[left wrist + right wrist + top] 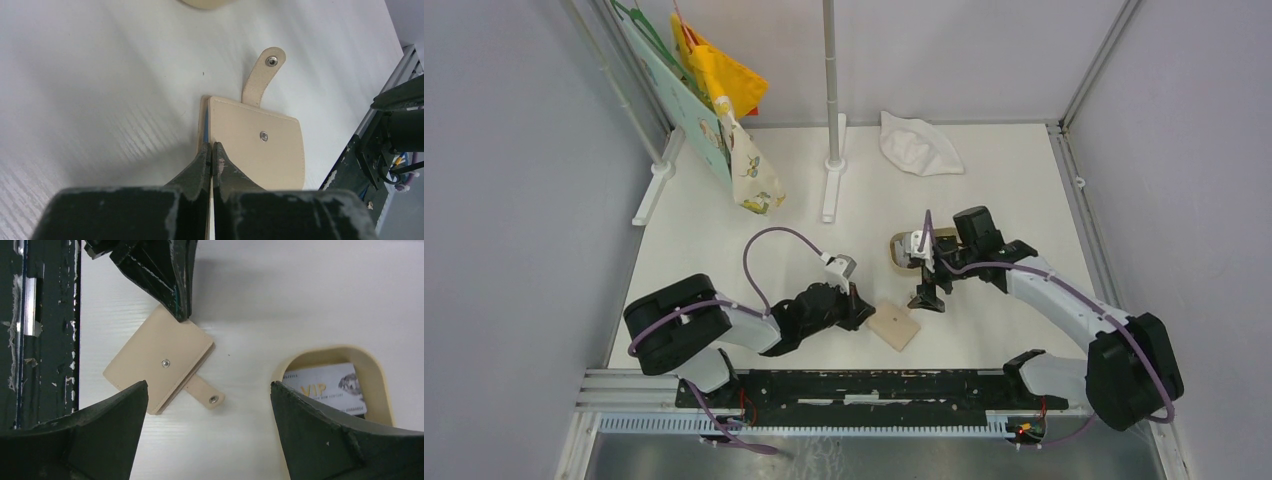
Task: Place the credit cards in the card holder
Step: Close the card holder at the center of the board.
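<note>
The card holder (894, 326) is a beige wallet lying flat near the table's front, with its snap strap (264, 75) folded out. A sliver of blue lining shows at its edge. My left gripper (212, 154) is shut, its tips pinched at that edge on the top cover. It also shows in the right wrist view (180, 315). My right gripper (210, 395) is wide open and empty, hanging above the bare table between the card holder (160, 357) and the tan tray (372, 365). A grey-white credit card (325, 390) lies in the tray. No other cards show.
The tan oval tray (900, 262) sits just behind my right gripper (927, 298). A white cloth (919, 145) lies at the back. A pole on a stand (832, 150) and hanging yellow and patterned items (724, 90) are at the back left. A black rail (864, 385) runs along the front.
</note>
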Robot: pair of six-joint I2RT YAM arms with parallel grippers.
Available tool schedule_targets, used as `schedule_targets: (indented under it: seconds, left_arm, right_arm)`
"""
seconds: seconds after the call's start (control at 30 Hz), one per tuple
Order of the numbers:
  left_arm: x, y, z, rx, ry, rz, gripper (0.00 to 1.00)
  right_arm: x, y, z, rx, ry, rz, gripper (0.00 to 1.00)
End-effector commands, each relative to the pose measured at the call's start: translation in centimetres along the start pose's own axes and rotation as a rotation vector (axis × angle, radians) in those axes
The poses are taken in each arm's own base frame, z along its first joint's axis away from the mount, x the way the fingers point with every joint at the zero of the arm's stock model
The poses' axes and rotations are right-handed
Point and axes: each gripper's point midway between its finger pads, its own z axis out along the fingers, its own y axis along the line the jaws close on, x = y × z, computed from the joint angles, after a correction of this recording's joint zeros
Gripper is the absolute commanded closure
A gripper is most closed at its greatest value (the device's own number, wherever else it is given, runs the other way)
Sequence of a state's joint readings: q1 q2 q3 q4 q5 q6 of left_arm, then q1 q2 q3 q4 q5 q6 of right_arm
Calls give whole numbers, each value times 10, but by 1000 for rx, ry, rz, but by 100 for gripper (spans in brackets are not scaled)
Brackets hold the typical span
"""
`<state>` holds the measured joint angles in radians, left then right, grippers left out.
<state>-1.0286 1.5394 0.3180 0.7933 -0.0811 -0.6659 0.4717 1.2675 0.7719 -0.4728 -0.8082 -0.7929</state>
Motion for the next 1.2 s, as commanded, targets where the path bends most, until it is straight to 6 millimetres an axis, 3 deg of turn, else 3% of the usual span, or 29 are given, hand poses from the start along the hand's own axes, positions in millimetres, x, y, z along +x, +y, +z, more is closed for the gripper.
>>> schedule_targets:
  seconds: [0.0, 0.2, 0.4, 0.57, 1.17]
  left_arm:
    - [-19, -11, -1, 11, -95, -38, 98]
    - [-8, -13, 2, -9, -93, -43, 98]
    - [-5, -13, 5, -22, -92, -46, 98]
    - [-4, -13, 5, -33, -96, -46, 98]
    - [-2, -18, 9, -39, -91, -19, 98]
  right_arm:
    - [-13, -11, -13, 88, -153, 147, 2]
    - [5, -28, -22, 141, -83, 227, 7]
    - [23, -41, -25, 219, 13, 298, 31]
    - [38, -38, -18, 193, 58, 368, 51]
    - [50, -19, 6, 97, 113, 492, 55]
